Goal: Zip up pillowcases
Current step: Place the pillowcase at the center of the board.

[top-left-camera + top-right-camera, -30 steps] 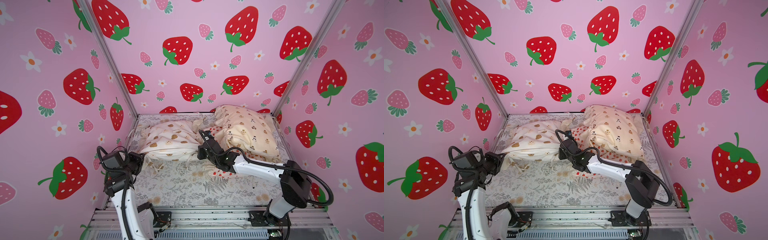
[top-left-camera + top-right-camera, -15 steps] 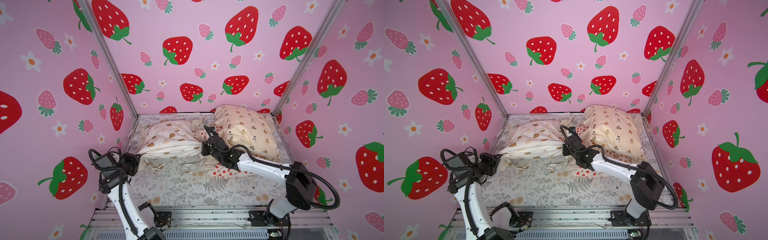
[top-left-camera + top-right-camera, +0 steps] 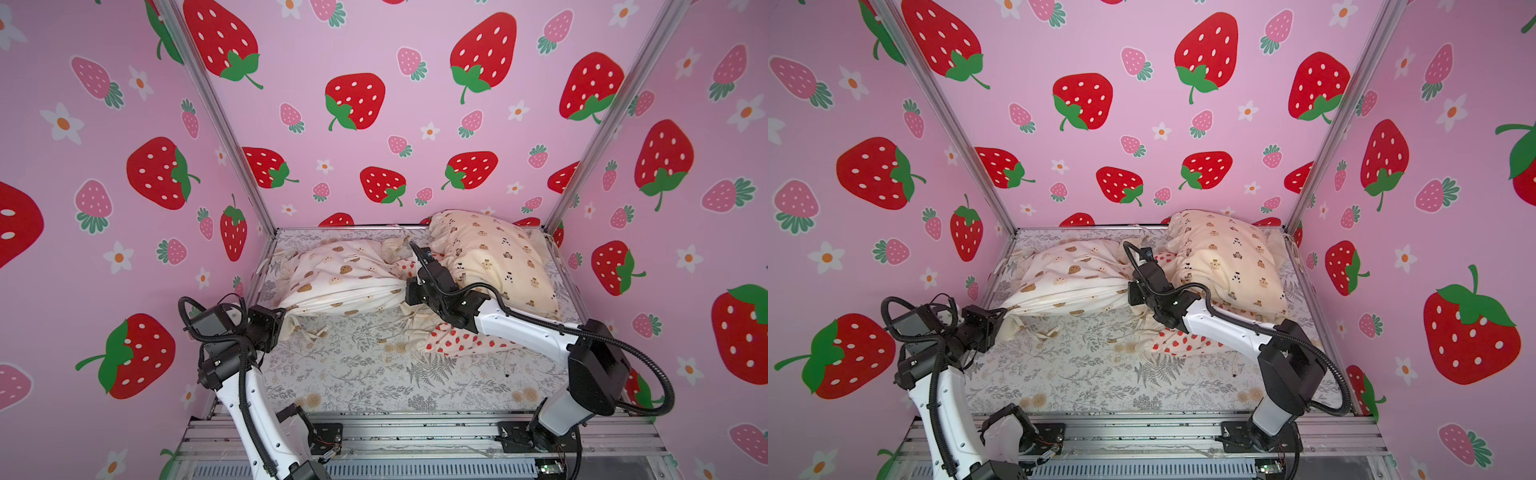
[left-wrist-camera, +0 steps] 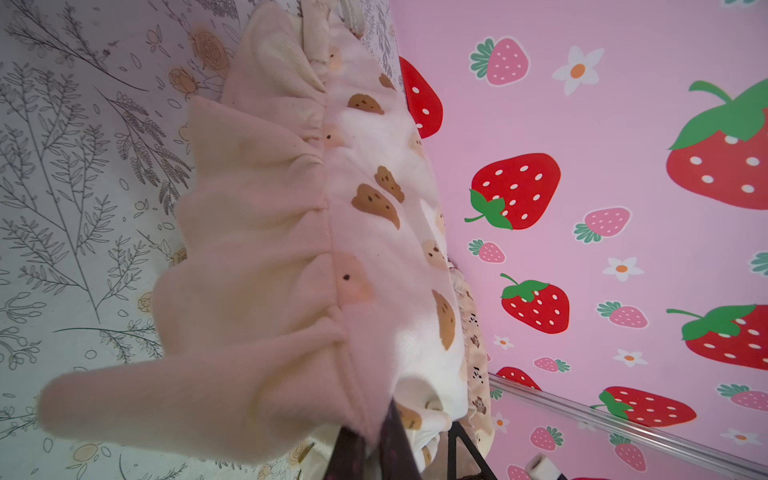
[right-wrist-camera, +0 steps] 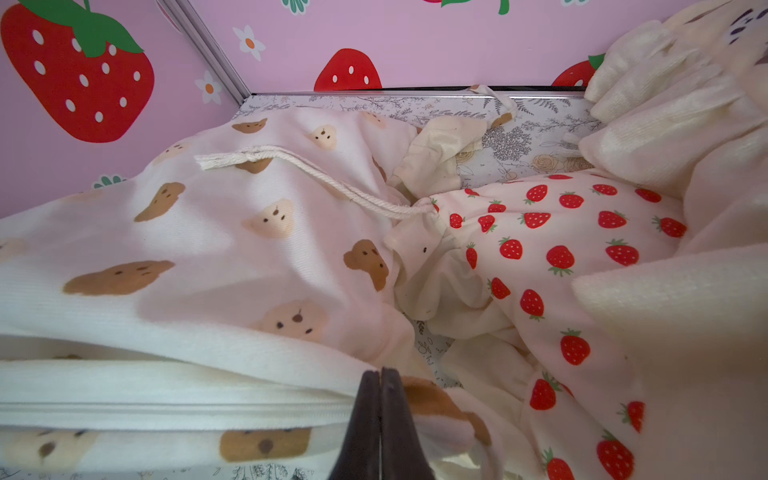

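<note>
Partly out of sight: strawberry pillowcase

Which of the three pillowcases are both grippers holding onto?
The white pillowcase with brown bear faces, stretched between left gripper and right gripper. The strawberry pillowcase and the tiny-bear pillowcase are gripped by neither.

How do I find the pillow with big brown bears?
Find the grey fern-print sheet inside the strawberry walls. At its back left lies the bear pillowcase, stretched between the left gripper and right gripper. The cream pillowcase has tiny bears, the strawberry pillowcase red berries; only this one is white with brown bear blobs.
</note>
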Robot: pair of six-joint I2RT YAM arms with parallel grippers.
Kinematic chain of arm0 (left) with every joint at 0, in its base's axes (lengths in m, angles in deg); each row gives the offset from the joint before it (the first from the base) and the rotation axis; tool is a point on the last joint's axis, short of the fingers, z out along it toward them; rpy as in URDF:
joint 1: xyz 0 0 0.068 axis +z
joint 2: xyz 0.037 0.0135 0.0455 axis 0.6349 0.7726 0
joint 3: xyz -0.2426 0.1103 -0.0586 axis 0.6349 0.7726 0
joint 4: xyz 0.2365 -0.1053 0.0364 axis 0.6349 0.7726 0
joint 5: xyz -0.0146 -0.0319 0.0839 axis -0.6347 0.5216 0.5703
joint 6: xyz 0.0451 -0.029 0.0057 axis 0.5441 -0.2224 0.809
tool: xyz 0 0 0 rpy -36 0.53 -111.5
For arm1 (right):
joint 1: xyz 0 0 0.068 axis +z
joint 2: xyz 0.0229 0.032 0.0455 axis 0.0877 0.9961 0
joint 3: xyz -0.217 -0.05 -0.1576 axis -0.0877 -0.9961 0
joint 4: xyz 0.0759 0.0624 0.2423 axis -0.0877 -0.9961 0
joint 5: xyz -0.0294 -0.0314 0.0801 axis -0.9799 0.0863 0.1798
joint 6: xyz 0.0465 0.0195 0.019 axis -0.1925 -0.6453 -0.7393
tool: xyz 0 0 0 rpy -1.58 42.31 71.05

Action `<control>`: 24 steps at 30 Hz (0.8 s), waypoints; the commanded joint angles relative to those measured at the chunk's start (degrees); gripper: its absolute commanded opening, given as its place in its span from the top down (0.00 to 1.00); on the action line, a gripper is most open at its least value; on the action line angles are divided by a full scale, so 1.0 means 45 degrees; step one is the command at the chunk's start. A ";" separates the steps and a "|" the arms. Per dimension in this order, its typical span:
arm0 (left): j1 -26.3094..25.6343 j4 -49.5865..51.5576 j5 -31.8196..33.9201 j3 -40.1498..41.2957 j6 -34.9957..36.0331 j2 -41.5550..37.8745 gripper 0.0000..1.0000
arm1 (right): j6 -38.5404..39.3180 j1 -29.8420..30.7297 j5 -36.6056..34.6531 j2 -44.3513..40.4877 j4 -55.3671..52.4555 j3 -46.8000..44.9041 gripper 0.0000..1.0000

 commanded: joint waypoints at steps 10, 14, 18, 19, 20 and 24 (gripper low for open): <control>-0.6076 -0.0226 0.5863 0.1061 0.0269 -0.0553 0.99 | 0.1114 -0.1182 0.0222 0.1958 -0.1375 0.2113 0.89; -0.6592 0.1142 0.7147 0.0566 0.0892 -0.0381 0.64 | 0.1214 -0.1049 0.0925 0.1499 -0.2320 0.2607 0.73; -0.6595 0.2184 0.8675 -0.0176 0.1258 -0.1308 0.36 | 0.1480 -0.1048 0.0802 0.0037 -0.2764 0.2480 0.60; -0.6591 0.2458 0.9043 -0.0439 0.1347 -0.1473 0.31 | 0.1540 -0.1064 0.0728 -0.0298 -0.3001 0.2486 0.58; -0.6580 0.2726 0.9452 -0.0765 0.1522 -0.1589 0.26 | 0.1620 -0.1102 0.0572 -0.0688 -0.3360 0.2529 0.55; -0.6580 0.3201 1.0719 -0.1870 0.1987 -0.1555 0.16 | 0.1833 -0.1408 -0.0326 -0.2357 -0.4743 0.2460 0.40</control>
